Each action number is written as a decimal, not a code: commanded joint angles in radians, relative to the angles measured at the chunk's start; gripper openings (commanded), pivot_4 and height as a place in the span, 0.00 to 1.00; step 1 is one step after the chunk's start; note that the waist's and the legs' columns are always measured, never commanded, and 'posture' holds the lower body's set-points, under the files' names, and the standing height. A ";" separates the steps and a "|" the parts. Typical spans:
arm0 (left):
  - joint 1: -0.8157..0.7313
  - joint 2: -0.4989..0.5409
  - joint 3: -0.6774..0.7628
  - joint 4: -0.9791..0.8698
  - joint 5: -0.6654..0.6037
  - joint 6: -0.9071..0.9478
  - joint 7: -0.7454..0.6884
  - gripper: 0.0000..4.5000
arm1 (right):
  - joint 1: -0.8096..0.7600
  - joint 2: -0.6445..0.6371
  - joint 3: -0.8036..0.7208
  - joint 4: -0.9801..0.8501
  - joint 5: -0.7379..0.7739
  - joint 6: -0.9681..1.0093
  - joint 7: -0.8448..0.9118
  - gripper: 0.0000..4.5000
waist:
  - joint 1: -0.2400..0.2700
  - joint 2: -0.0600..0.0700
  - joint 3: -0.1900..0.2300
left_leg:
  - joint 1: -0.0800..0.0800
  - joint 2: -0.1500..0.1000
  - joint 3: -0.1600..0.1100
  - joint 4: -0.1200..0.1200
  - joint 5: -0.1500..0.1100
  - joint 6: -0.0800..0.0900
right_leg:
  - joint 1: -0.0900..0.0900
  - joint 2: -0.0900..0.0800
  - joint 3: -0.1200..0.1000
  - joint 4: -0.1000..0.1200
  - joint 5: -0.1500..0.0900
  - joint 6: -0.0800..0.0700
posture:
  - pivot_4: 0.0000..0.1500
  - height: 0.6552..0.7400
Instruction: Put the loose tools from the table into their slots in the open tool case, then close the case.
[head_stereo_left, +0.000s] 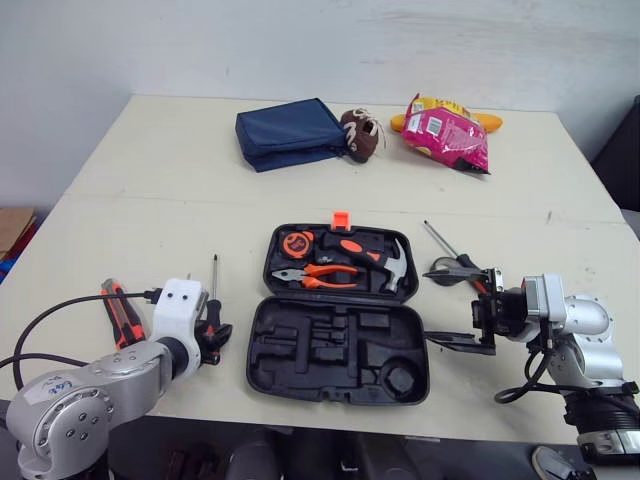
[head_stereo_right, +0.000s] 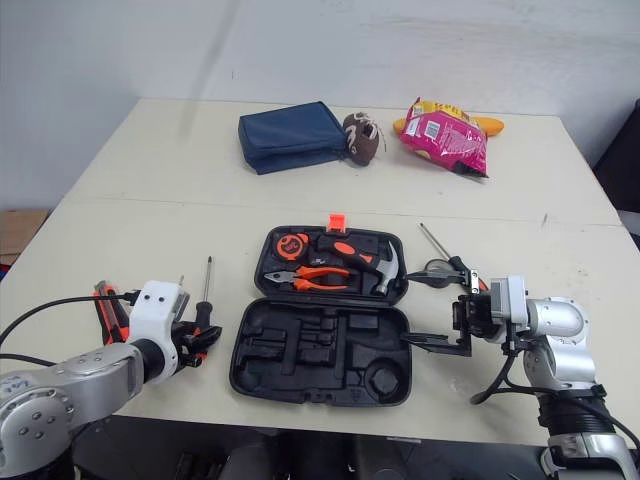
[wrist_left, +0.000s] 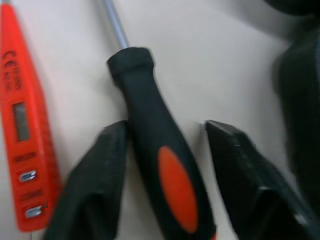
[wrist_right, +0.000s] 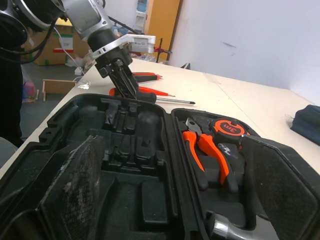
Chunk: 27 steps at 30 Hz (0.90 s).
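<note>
Black-handled, orange-inlaid screwdriver (wrist_left: 150, 145) left of open black tool case (head_stereo_left: 258, 345): likely light, stiff, best taken mid-handle, there straddled by spread left pincer (wrist_left: 165, 127); right pincer (wrist_right: 172, 142) also apart.

- Through the head camera I get bright, even light from overhead; the table (head_stereo_left: 150, 170) reads pale, with no hot spots.
- Shadows are soft and short, hugging the tool case (head_stereo_left: 340, 350).
- Small glints sit on the hammer head (head_stereo_left: 399, 268) and the snack bag (head_stereo_left: 450, 135).
- In the right wrist view, the tool case's black interior swallows detail against a bright wall (wrist_right: 260, 35).
</note>
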 joint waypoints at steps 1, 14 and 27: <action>0.049 0.026 0.020 0.003 -0.020 0.016 -0.006 0.17 | -0.005 -0.002 -0.019 -0.032 0.015 -0.005 0.049 1.00 | 0.000 0.000 0.000 | 0.000 0.000 0.000 0.000 0.000 0.000 | 0.000 0.000 0.000 0.000 0.000 0.000 | 1.00 1.00; 0.058 0.517 -0.001 -0.047 0.233 -0.580 -0.732 0.17 | -0.073 -0.047 -0.070 -0.229 -0.026 0.183 -0.123 1.00 | 0.001 -0.001 0.002 | 0.000 0.000 0.001 -0.004 -0.001 -0.001 | -0.001 0.000 0.002 -0.004 0.000 -0.001 | 1.00 1.00; -0.470 0.681 -0.649 0.230 0.645 -0.951 -1.415 0.17 | -0.156 -0.059 -0.042 -0.325 -0.072 0.353 -0.207 1.00 | 0.005 0.004 0.003 | -0.004 0.000 0.004 -0.015 -0.004 0.000 | -0.008 0.001 0.002 -0.010 -0.003 -0.004 | 1.00 1.00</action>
